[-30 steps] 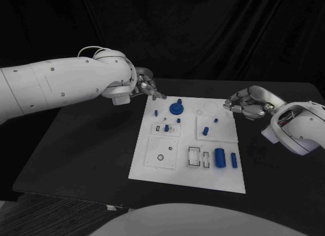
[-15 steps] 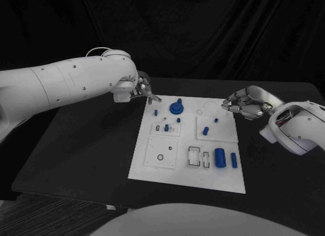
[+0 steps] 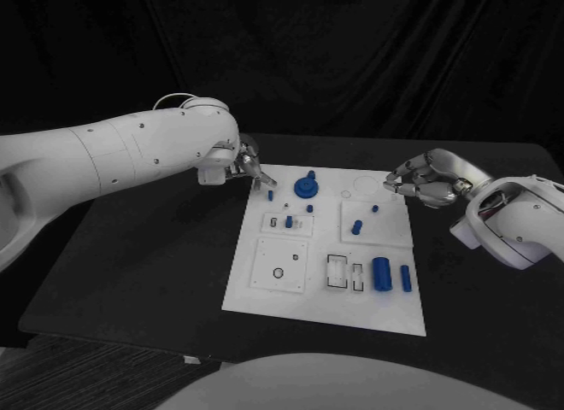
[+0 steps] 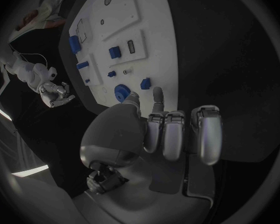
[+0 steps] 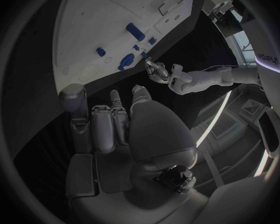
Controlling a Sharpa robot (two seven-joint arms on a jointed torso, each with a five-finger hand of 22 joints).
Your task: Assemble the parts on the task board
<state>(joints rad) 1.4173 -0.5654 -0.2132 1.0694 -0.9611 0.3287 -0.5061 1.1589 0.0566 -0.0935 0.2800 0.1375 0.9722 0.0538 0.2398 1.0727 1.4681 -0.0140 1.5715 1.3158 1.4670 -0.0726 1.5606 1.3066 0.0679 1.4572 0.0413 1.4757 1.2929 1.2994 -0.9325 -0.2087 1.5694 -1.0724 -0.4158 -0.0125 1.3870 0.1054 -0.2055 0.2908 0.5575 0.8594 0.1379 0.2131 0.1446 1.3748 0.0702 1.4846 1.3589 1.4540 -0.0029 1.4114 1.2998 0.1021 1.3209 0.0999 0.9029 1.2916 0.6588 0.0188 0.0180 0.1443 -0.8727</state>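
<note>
Left hand (image 3: 242,161): empty, fingers (image 4: 177,134) curled side by side, tips over the board's (image 3: 282,286) far left corner. Right hand (image 3: 426,180): empty, fingers (image 5: 105,127) curled in, tips at the board's far right edge. Knob (image 3: 306,184): upright on the board, between both sets of fingertips, nearer the left.
</note>
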